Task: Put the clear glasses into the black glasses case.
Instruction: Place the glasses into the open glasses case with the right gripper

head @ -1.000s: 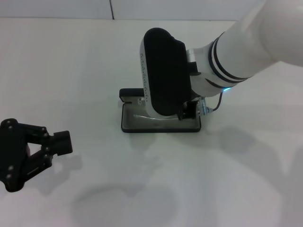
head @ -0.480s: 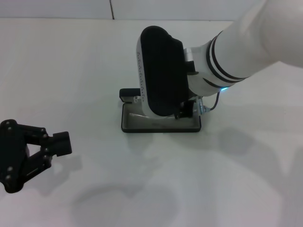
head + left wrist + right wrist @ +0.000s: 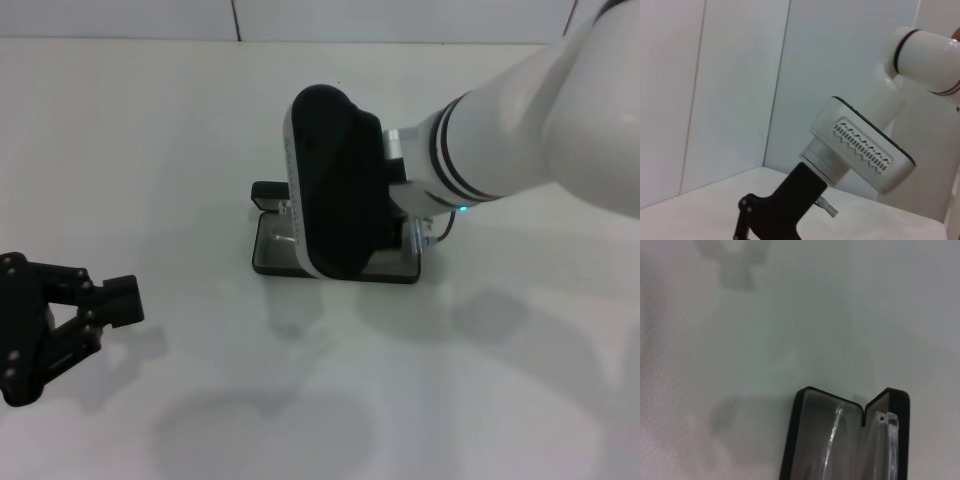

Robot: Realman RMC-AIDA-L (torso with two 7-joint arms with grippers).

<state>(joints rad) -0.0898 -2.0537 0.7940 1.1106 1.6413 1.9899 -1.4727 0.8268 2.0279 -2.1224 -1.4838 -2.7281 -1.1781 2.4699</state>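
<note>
I can't tell whether the right gripper's fingers are parted or closed: its wrist housing hides them from the head camera, and its own wrist camera shows none. That right gripper (image 3: 395,238) hangs low over the case (image 3: 275,245), which lies open mid-table. From the right wrist I see the glasses (image 3: 832,440) lying inside on the grey lining, a clear temple arm running along the tray. I judge the placing as good as done; what's left is to let go and lift clear. My left gripper (image 3: 95,310) sits parked near-left, well apart, fingers nearly closed and empty.
</note>
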